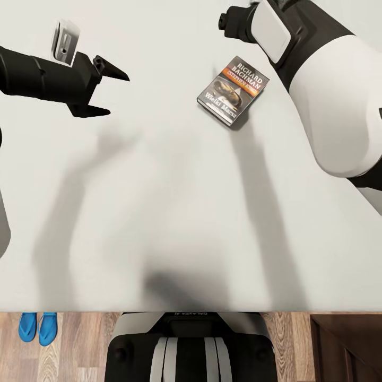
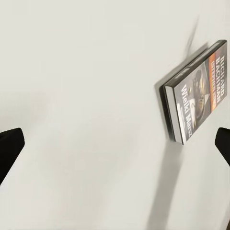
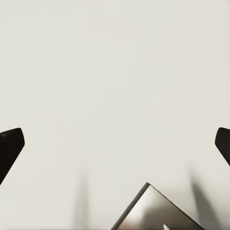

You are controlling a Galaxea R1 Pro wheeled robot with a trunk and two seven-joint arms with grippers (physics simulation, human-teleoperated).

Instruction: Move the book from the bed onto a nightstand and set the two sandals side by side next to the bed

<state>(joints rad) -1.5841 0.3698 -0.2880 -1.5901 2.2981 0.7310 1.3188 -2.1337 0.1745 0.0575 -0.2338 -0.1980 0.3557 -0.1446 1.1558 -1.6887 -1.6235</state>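
The book (image 1: 233,90) lay flat on the bed (image 1: 159,212), cover up. The left tool (image 1: 111,93) hovered well apart from it, fingers spread. The right tool (image 3: 115,143) was also spread, near the book. Both sandals (image 1: 37,328) lay side by side on the floor (image 1: 79,345) beside the bed.

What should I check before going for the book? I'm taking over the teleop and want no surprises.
1. Book flat on the bed, nothing on top of it: ok.
2. Left tool open and empty: ok.
3. Right tool open, with a corner of the book at the edge of its wrist view: ok.
4. Either tool already around the book: not ok; the left one is well off to the side, the right one hangs beyond it.
5. Sandals side by side on the floor by the bed: ok.
6. Nightstand top free for the book: cannot tell, just a dark corner shows.
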